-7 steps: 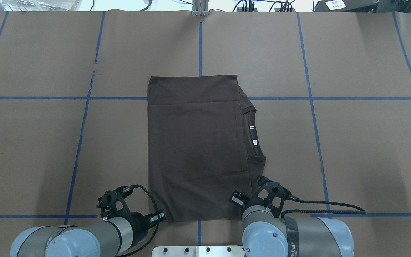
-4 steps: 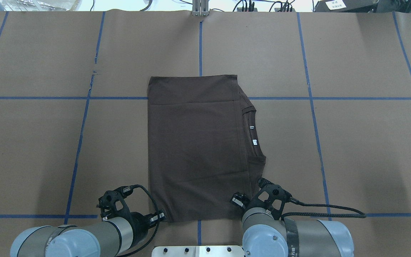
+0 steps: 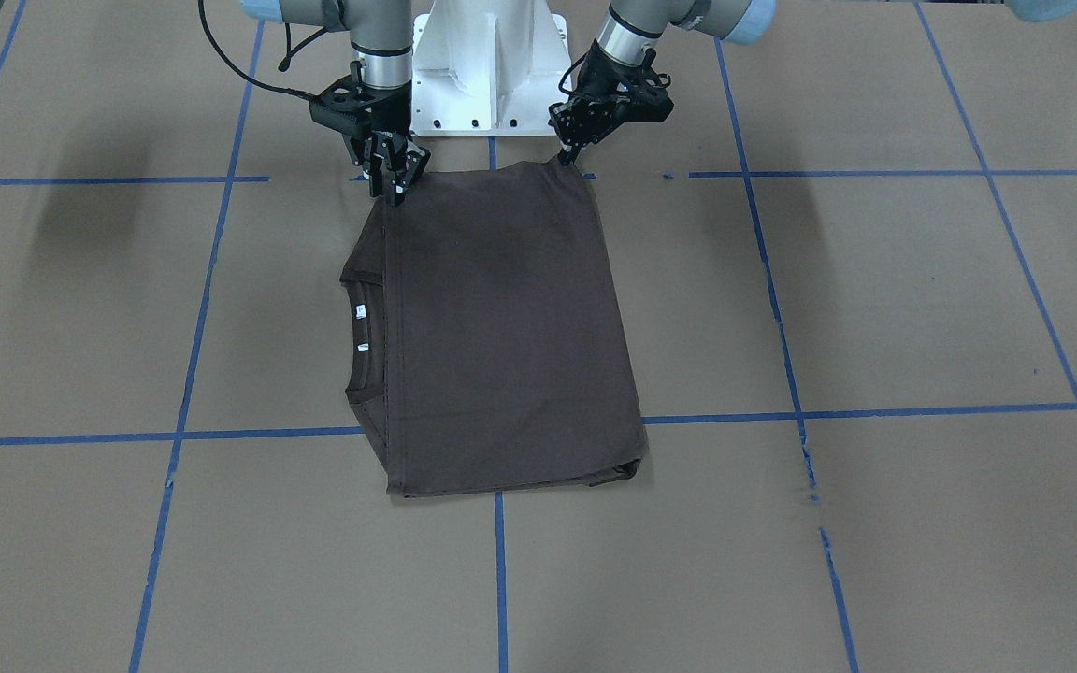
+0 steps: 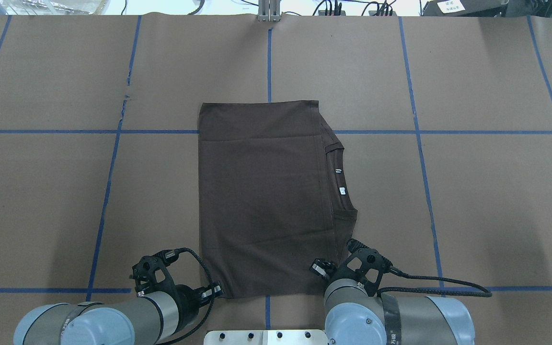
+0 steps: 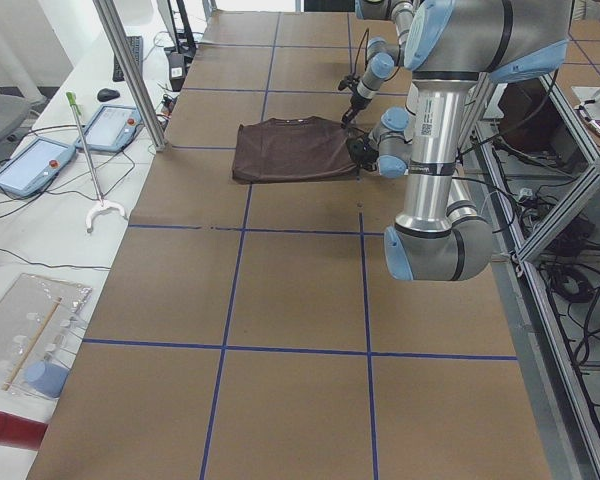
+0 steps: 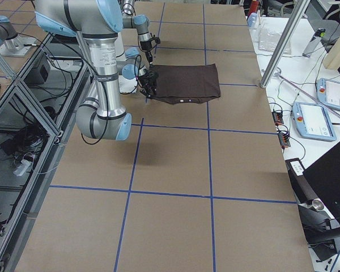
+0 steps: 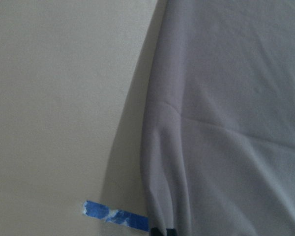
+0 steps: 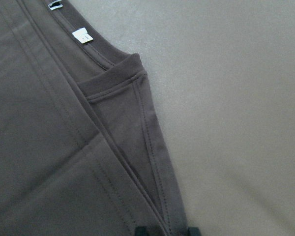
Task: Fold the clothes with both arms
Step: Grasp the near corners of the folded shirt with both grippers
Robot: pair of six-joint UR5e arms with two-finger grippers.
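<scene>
Dark brown folded T-shirt [image 4: 261, 201] lies flat, long axis top-to-bottom overhead, collar rightward. Left end effector [image 3: 565, 157] pinches its corner; right end effector [image 3: 392, 187] stands narrowly parted.

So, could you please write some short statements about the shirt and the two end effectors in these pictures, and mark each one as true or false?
1. The T-shirt lies folded into a rectangle on the table. True.
2. Its collar sticks out on the robot's left side. False: it sticks out on the robot's right side.
3. The left end effector and the right end effector are both at the T-shirt's edge nearest the robot, one at each corner. True.
4. The neck tags are hidden under the fold. False: two white tags show inside the collar.
</scene>
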